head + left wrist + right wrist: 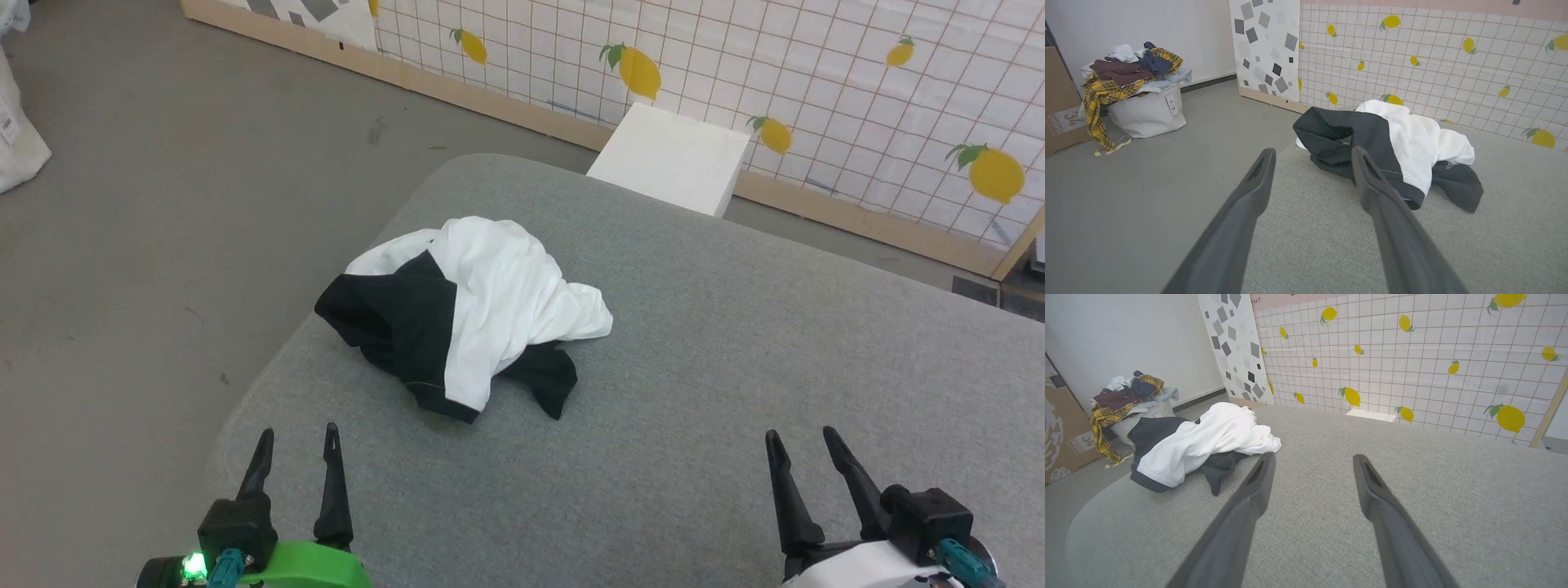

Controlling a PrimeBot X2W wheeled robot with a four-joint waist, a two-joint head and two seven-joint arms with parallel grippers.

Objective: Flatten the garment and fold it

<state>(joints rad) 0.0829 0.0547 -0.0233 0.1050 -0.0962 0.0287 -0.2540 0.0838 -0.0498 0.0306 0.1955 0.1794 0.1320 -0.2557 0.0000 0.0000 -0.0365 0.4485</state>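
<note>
The garment (490, 302) lies crumpled in a heap near the left edge of the grey table (735, 367), white body on top and black sleeves bunched at its left and under its near side. It also appears ahead in the left wrist view as the garment (1412, 143) and to the left in the right wrist view as the garment (1208, 445). My left gripper (298, 437) hovers open at the table's near left, short of the heap. My right gripper (802, 437) stands open at the near right, well apart from the cloth. Neither holds anything.
A white box (669, 159) stands beyond the table's far edge, against a lemon-patterned wall (816, 73). A laundry basket (1143, 110) piled with clothes sits on the grey floor to the left, beside a cardboard box (1059, 102). The table's right half is bare.
</note>
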